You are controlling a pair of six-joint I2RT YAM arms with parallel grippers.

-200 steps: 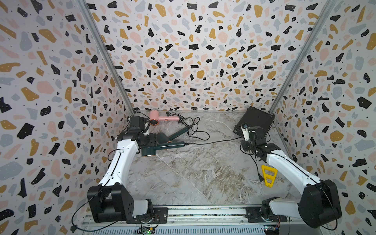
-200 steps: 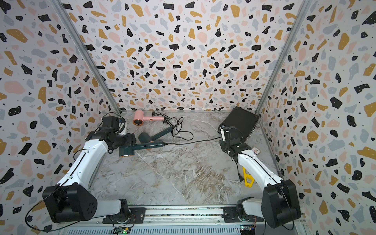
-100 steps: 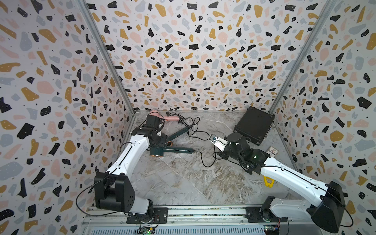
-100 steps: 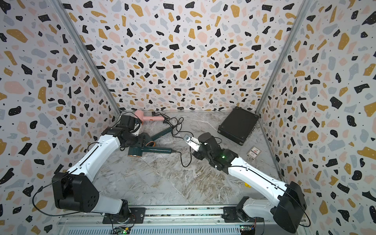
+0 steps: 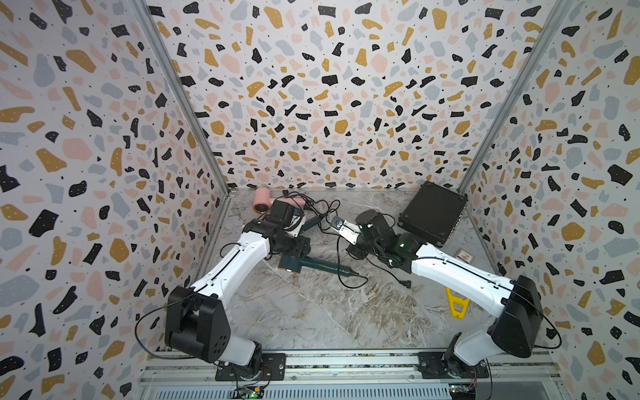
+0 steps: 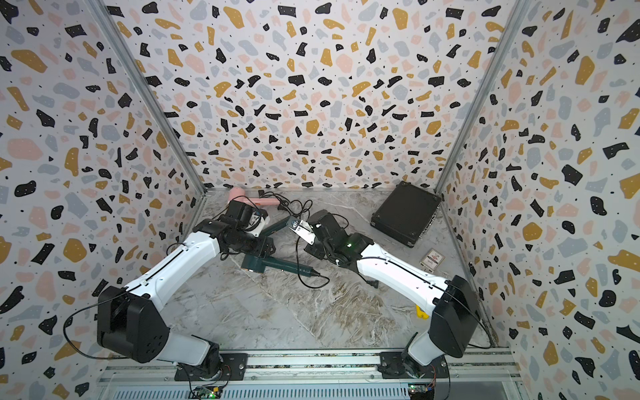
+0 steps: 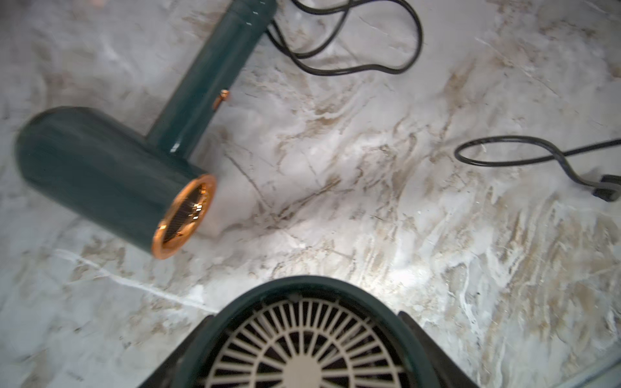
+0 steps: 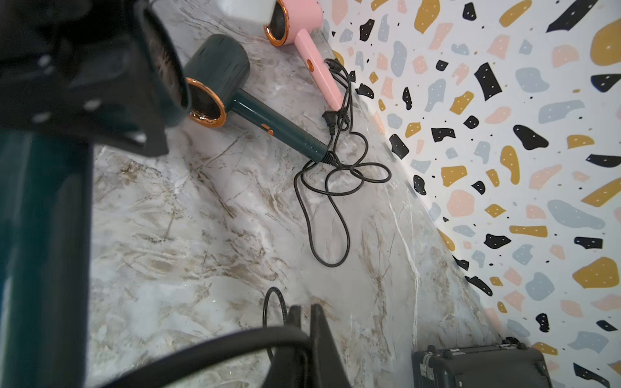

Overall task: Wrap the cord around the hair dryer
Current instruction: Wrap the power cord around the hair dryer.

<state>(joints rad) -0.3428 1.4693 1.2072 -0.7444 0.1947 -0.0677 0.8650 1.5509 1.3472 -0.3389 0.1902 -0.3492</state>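
Cord (image 8: pixel 252 336) nearer centre now — dark-green hair dryer (image 5: pixel 313 266), copper-rimmed

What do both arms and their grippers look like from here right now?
Both arms match: the left arm and right arm have white link shells with black joint housings, bulky at the elbows, on black bases bolted to a silver rail. A thin black cable loops off each elbow. The left gripper and right gripper are black; a green light glows near the right wrist.
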